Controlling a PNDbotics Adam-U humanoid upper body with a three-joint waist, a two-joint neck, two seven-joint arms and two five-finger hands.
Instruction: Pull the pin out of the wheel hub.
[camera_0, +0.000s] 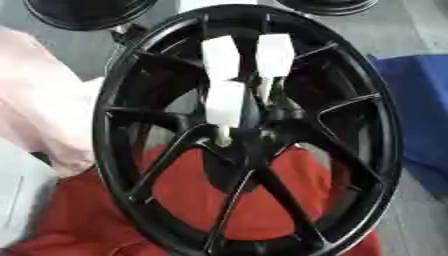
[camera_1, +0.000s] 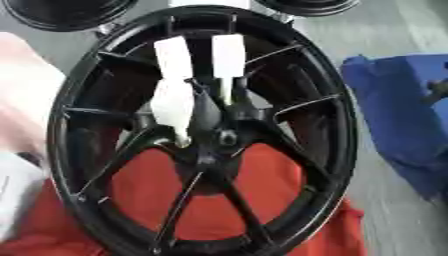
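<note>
Here the black wheel (camera_0: 248, 130) lies face up on a red cloth (camera_0: 219, 200), its spokes meeting at the hub (camera_1: 226, 136) in the middle. Several white, blocky parts hang in front of the upper spokes: two side by side (camera_0: 221, 56) and a third (camera_0: 224, 102) below them, tapering to a pale tip (camera_0: 224, 135) that ends just left of the hub.

Whether these white parts are the fingers of a hand, and which hand, cannot be told. No arm, palm or thumb shows, so how far either hand is open, and what it holds, cannot be told.

The pin cannot be picked out with certainty. The pale tip may be it, or may be a fingertip resting near it.

Risks, as a judgement:
- The wheel lies flat on soft cloth. A sideways pull on the pin could slide or turn it.
- A pull off the pin's axis could jam the pin in its hole.

The wheel's lower rim is cut off. A blue cloth (camera_1: 394, 110) and a pale pink mass (camera_0: 39, 100) lie at the sides.
</note>
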